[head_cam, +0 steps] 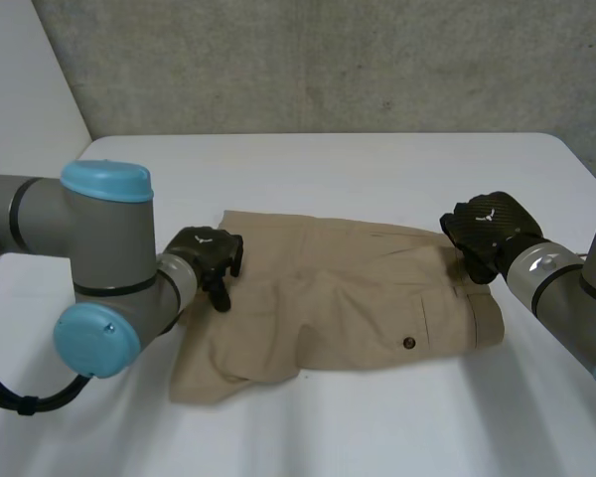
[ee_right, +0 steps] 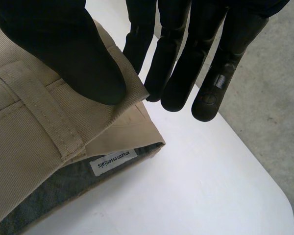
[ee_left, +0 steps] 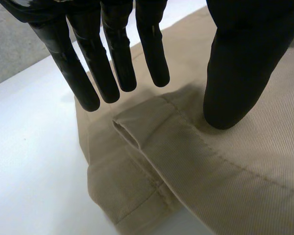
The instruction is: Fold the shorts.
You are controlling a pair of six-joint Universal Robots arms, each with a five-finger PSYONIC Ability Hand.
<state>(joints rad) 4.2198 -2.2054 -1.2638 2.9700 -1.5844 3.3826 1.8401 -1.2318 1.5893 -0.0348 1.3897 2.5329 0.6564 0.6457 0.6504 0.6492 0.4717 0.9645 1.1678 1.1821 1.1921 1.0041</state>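
The tan shorts [head_cam: 338, 298] lie folded flat across the middle of the white table [head_cam: 377, 169], waistband to the right and leg hems to the left. My left hand [head_cam: 207, 256] is at the left edge by the hems. In the left wrist view that left hand [ee_left: 112, 63] is open: the fingers are straight above the shorts [ee_left: 225, 171] and the thumb tip rests on the fabric. My right hand [head_cam: 487, 231] is at the waistband's far corner. Its thumb [ee_right: 63, 44] presses the top layer of the shorts [ee_right: 24, 147] against the fingers behind the edge.
A dark button [head_cam: 409, 343] sits on a pocket near the shorts' front right. A white brand label [ee_right: 116, 161] shows inside the waistband below my right hand. The table's far edge [ee_right: 264, 171] runs behind that hand, with grey concrete beyond it.
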